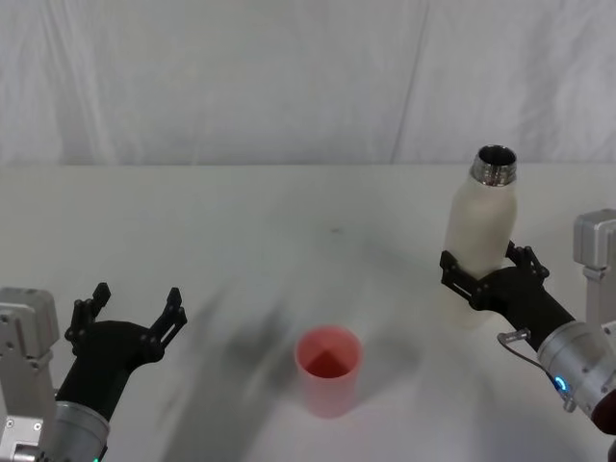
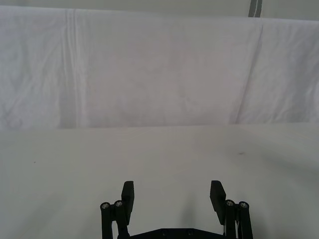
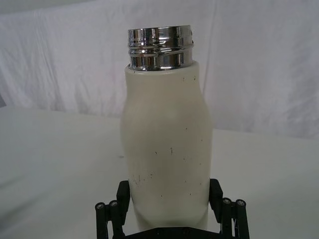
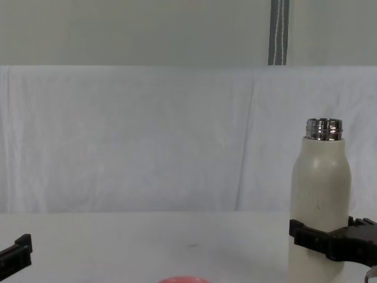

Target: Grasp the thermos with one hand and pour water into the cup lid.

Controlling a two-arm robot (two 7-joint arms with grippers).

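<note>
- Head view: the right gripper (image 1: 486,277) is open around the low part of the thermos (image 1: 479,241), which stands straight up on the table (image 1: 241,221), far right. The pink cup lid (image 1: 328,371) sits near the middle, well apart. The left gripper (image 1: 130,313) waits wide open
- Left wrist view: its fingers (image 2: 127,195) hold nothing
- Right wrist view: both jaws stand open around the bottle's sides
- Chest view: the bottle is not tipped. The grab is not done yet; pouring is still left

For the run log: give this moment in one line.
right tool open around thermos, upright | cup lid unfilled | left tool open, idle
</note>
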